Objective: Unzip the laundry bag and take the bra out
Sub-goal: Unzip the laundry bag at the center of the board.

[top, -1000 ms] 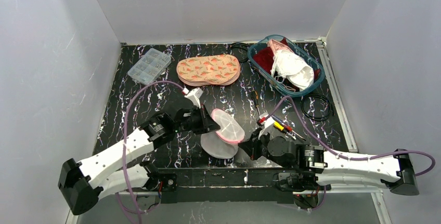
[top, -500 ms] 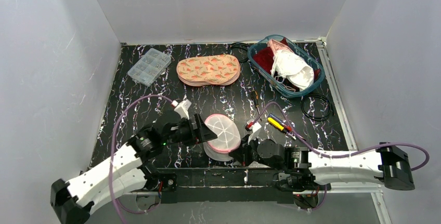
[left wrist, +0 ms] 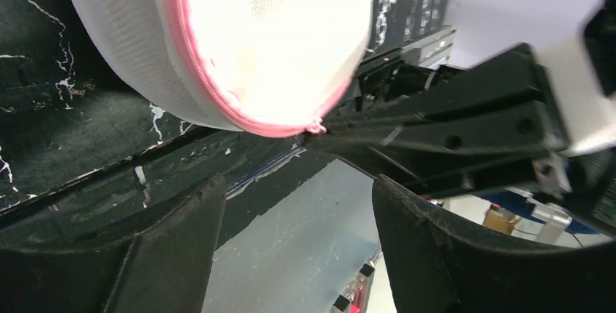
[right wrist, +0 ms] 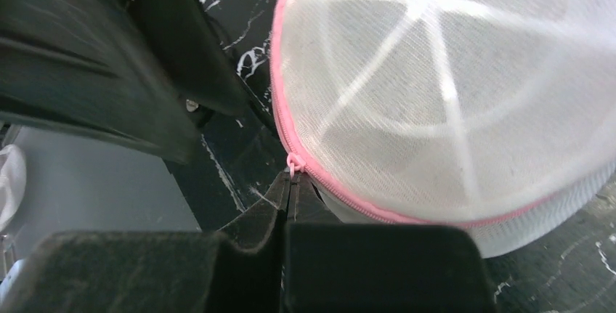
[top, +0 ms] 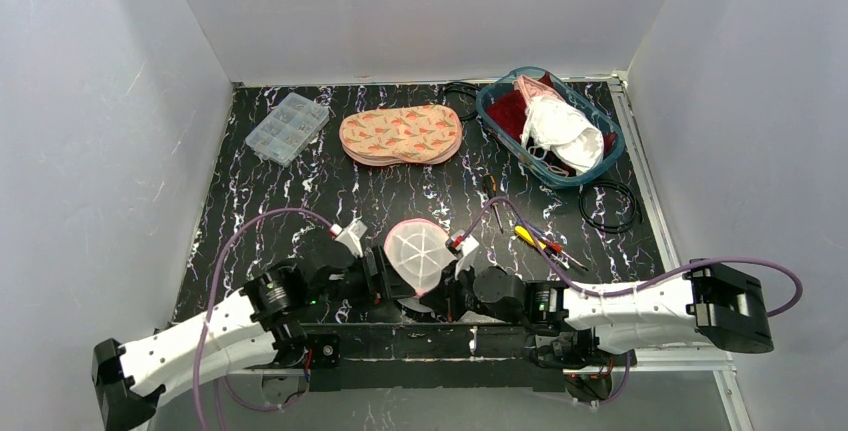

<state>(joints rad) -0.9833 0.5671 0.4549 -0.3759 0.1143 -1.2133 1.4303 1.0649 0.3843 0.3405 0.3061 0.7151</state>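
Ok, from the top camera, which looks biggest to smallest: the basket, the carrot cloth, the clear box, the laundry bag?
1. basket
2. carrot cloth
3. laundry bag and clear box: about alike, so unranked.

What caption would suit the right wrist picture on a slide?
Right gripper pinches the pink zipper pull of a white mesh laundry bag.

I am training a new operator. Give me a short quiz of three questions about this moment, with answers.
1. True or false: the right gripper is shut on the zipper pull.
2. The laundry bag is: A) between the two grippers; B) left of both; C) right of both.
3. Fill in: the left gripper is ____ (open or shut).
Key: 1 true; 2 A; 3 open.
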